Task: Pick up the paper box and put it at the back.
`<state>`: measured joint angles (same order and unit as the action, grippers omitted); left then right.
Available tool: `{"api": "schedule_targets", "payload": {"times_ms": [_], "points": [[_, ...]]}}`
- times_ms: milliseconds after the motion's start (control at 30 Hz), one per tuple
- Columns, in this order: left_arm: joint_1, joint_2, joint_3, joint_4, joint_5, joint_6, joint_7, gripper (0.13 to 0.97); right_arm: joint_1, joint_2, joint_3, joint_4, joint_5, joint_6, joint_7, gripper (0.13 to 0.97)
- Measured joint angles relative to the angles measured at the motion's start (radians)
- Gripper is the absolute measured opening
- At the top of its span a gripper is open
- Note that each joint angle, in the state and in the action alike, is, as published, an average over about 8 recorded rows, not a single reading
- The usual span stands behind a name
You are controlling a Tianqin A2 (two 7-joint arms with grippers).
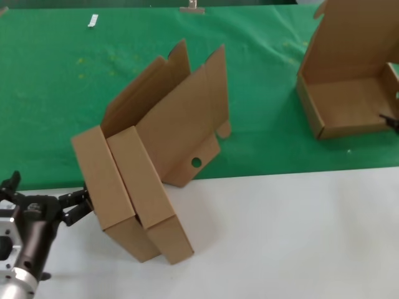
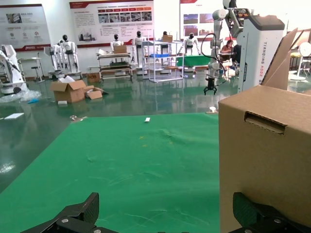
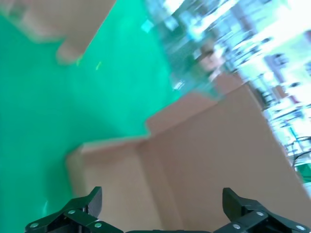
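The paper box (image 1: 187, 140), brown cardboard with a small round hole (image 1: 196, 162), stands tilted on its edge at the middle, half on the green cloth of the back (image 1: 56, 93). It leans on a twin box (image 1: 103, 177). My left gripper (image 1: 80, 205) is open just left of that twin box. In the left wrist view the gripper (image 2: 167, 206) is open, with the cardboard wall (image 2: 262, 155) at one fingertip (image 2: 245, 208). My right gripper (image 1: 391, 121) shows only at the right edge. It is open (image 3: 163, 199) and faces the inside of a third box (image 3: 194, 160).
The third box (image 1: 349, 103) lies open on the green cloth at the right, lid up. A bare white tabletop strip (image 1: 280, 237) runs along the front. A small white tag (image 1: 93, 20) and a clip (image 1: 192, 7) lie at the far edge.
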<state>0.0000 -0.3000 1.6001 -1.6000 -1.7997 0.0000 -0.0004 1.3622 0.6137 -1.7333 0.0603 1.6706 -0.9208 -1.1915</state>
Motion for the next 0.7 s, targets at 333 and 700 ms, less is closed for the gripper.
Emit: {"api": "schedule_targets", "payload": {"times_ms": [333, 700], "points": [[0.000, 0.000, 0.000, 0.000, 0.000, 0.000, 0.001, 0.966, -0.372, 0.044, 0.257, 0.386, 0.291, -0.237, 0.394, 0.931], [0.000, 0.000, 0.000, 0.000, 0.000, 0.000, 0.000, 0.966, -0.867, -0.162, 0.699, 0.879, 0.248, -0.251, 0.827, 0.961]]}}
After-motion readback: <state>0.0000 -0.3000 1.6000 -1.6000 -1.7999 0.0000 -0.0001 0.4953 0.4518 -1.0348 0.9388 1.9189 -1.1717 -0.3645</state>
